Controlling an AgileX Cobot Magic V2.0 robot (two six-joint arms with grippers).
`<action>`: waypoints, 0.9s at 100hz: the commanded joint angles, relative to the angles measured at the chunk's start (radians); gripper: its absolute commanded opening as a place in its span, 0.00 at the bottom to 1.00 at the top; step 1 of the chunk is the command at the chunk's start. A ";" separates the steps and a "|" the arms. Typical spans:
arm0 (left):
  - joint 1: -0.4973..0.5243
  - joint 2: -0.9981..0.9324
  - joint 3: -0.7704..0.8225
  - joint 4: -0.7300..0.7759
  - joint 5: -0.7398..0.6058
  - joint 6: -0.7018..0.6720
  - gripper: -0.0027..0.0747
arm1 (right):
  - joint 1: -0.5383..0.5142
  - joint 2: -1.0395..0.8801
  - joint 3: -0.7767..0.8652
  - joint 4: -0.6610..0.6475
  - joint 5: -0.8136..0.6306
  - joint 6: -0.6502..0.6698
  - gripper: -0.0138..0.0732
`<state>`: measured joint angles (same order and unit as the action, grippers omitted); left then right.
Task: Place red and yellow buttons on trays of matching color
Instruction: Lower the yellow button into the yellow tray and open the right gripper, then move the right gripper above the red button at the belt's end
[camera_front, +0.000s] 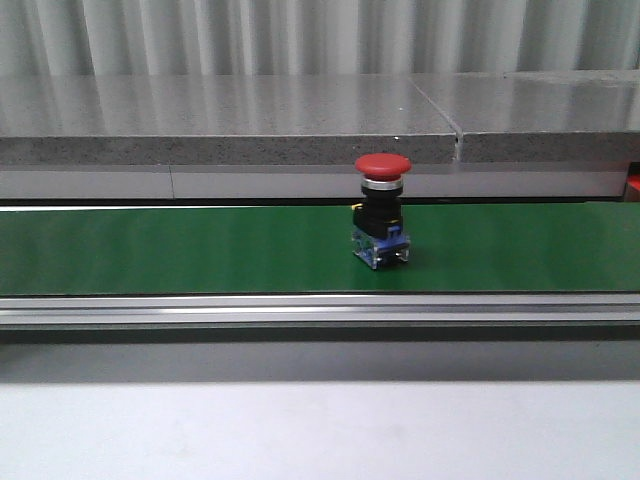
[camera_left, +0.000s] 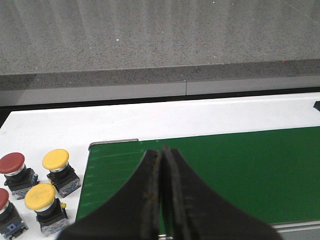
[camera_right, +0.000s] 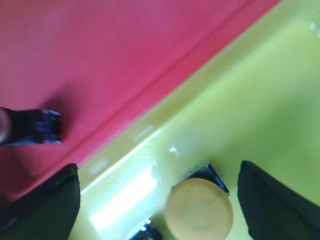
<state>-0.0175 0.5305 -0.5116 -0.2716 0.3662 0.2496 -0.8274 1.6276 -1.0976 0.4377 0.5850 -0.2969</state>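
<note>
Right gripper (camera_right: 159, 200) jaws are spread around the yellow button (camera_right: 199, 211) in the yellow tray (camera_right: 260, 100); left gripper (camera_left: 164, 200) jaws are pressed together. Risk: retracting may tip the button.

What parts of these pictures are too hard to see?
- Right wrist view: it is blurred. The button on the red tray is cut off by the picture's edge, so its cap colour is unclear.
- Left wrist view: one red button is cut by the edge; the left hand hides part of the green belt.
- Front view: neither hand shows; only the red button on the belt and an edge of the red tray.
</note>
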 joint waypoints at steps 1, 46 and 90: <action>-0.007 0.001 -0.027 -0.016 -0.072 0.003 0.01 | 0.027 -0.105 -0.030 0.033 -0.019 -0.029 0.89; -0.007 0.001 -0.027 -0.016 -0.072 0.003 0.01 | 0.409 -0.295 -0.030 0.033 0.110 -0.340 0.89; -0.007 0.001 -0.027 -0.016 -0.072 0.003 0.01 | 0.680 -0.295 -0.030 0.033 0.412 -0.544 0.89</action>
<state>-0.0175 0.5305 -0.5116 -0.2716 0.3662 0.2496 -0.1731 1.3694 -1.0976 0.4483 0.9838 -0.8145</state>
